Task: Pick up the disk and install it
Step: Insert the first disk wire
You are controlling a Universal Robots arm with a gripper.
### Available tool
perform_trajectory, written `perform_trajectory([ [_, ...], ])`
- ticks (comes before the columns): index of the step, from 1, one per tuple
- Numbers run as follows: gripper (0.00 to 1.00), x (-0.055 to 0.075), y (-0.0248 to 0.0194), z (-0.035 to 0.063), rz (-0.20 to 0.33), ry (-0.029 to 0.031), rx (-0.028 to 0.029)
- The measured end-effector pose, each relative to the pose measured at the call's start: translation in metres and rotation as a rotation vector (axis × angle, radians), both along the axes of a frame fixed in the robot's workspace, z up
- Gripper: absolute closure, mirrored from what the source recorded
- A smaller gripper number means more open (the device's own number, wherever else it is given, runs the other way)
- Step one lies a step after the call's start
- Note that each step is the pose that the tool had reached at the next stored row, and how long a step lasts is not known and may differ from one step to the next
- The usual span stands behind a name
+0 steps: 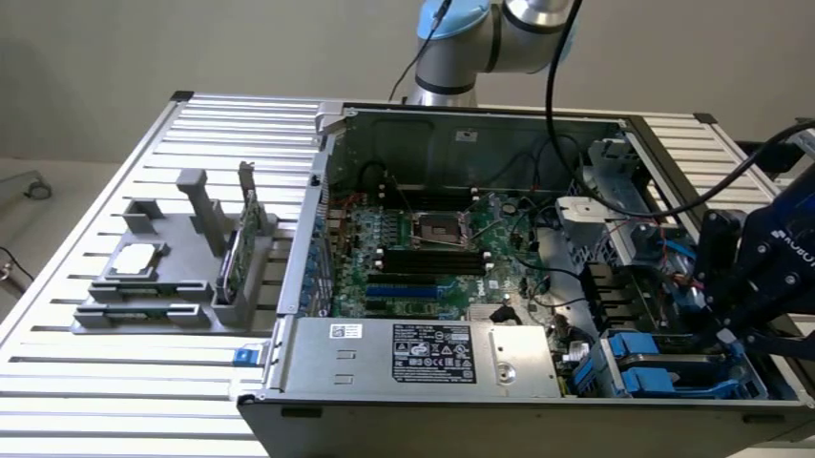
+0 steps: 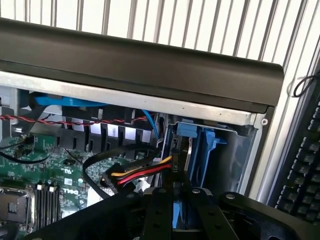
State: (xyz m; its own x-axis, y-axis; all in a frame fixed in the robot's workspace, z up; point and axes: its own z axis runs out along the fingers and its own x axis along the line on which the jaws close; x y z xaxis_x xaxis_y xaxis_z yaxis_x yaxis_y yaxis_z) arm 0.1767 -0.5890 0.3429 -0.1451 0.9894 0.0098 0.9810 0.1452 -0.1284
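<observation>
Coloured power wires (image 2: 142,172) crowd just beside the corner drive bay, with the motherboard (image 1: 421,243) further in. The hand (image 2: 182,200) is nearly closed, pinching the black plug on the coloured wires. The disk sits in the corner drive bay. Open bench (image 1: 128,382) lies outside the case, keyboard (image 2: 300,170) nearby.

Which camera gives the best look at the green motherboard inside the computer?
The exterior view: the motherboard lies open to it almost whole, with its processor socket and black memory slots. The wrist view catches just one corner of the motherboard, next to red and yellow wires.
</observation>
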Motion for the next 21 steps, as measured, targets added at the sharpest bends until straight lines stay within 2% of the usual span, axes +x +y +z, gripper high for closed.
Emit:
perform_trajectory([
  [1, 0.83, 0.0, 0.0, -0.0001, -0.003, 0.0002, -0.0056],
  [2, 0.83, 0.0, 0.0, -0.0002, -0.004, 0.0005, -0.0076],
  [8, 0.83, 0.0001, 0.0019, -0.0002, -0.008, 0.0051, -0.0105],
  [12, 0.83, 0.0, 0.0033, -0.0004, -0.012, 0.0076, -0.0185],
  [15, 0.83, 0.0, 0.0039, -0.0007, -0.014, 0.0078, -0.0206],
  [21, 0.83, 0.0001, 0.0061, -0.0009, -0.018, 0.0087, -0.0212],
])
